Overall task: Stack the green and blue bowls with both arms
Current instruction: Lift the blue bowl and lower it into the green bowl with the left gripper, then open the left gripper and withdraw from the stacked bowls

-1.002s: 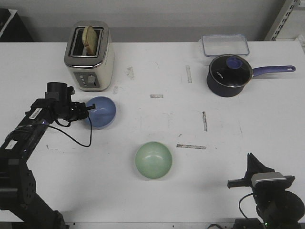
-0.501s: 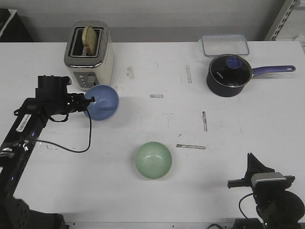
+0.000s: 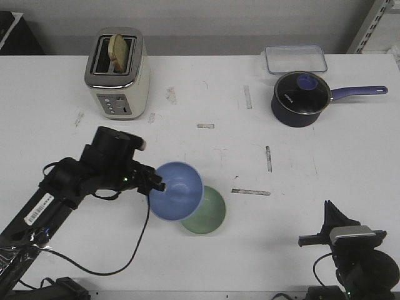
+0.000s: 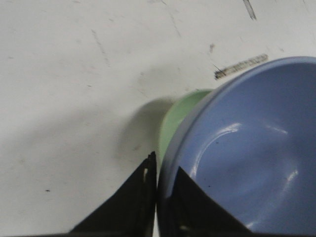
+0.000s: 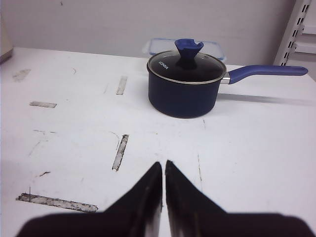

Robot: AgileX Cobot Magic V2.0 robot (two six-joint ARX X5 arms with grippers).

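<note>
The left gripper (image 3: 157, 185) is clamped on the rim of the blue bowl (image 3: 177, 190), one finger (image 4: 139, 197) outside the wall and the other inside. It holds the bowl off the bench, tilted, partly over the green bowl (image 3: 209, 214). The green bowl sits on the bench toward the near edge, about midway between the left and right edges. From the front view, the blue bowl overlaps only the green bowl's left part, so the two are not yet centred on each other. The left wrist view shows just a sliver of green rim (image 4: 180, 111) past the blue wall.

The main risk is letting go too early. If the blue bowl drops while off-centre and tilted, its base would probably land on the green rim instead of inside, and it could tip out or slide the green bowl across the smooth bench. Both bowls look glossy, so the rim pinch may also slip if the arm swings fast. Coming down while still off-centre could push the green bowl sideways, since nothing steadies it.

The right gripper (image 5: 163, 192) rests at the near right corner of the bench with its fingers together and holding nothing, well apart from both bowls. It faces the saucepan (image 3: 301, 97) near the far right corner. The toaster (image 3: 117, 72) stands near the far left corner, clear of the work.
</note>
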